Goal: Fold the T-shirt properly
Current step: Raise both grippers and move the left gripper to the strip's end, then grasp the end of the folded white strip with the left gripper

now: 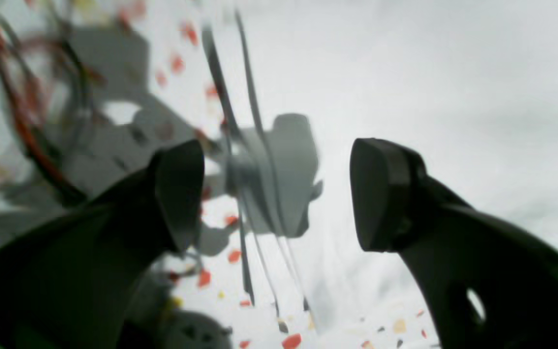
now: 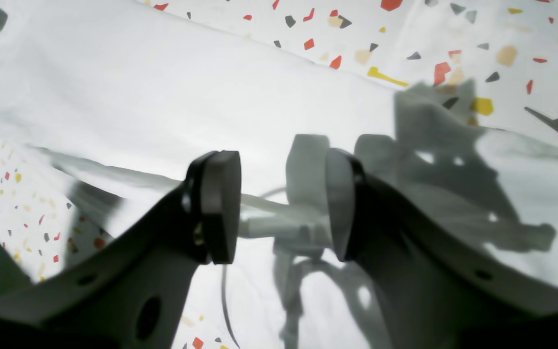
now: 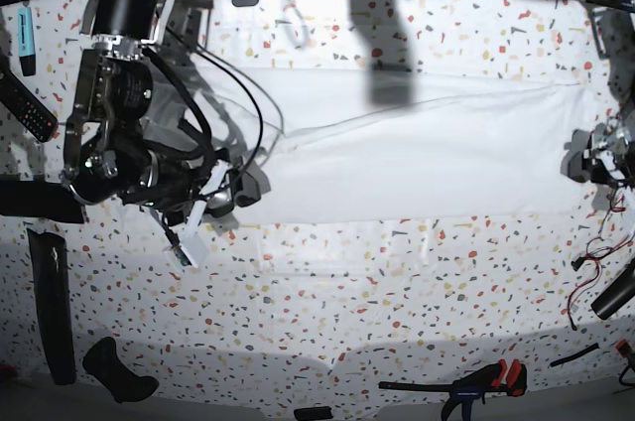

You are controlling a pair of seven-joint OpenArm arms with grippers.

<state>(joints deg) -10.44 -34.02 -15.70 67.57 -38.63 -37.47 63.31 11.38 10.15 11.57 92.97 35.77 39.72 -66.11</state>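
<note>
So the T-shirt (image 3: 417, 158) is lying across the far half of the table (image 3: 327, 312) as a long flat band, looks like it's been folded lengthwise at least once, but I'd say it needs folding in from the ends to be done. Left gripper (image 1: 276, 194) is wide apart with nothing in it, right gripper (image 2: 281, 208) is parted too, hovering over the shirt's edge. Clamp (image 3: 476, 381) and remote (image 3: 25, 103) sit well clear.

Soft, thin white cloth on the T-shirt (image 3: 417, 158), matt and gently creased. Under it the tabletop (image 3: 327, 292) looks smooth and hard, white with coloured terrazzo flecks. The right gripper (image 2: 283, 208) shows dull, matt dark plastic pads (image 2: 218, 203).
</note>
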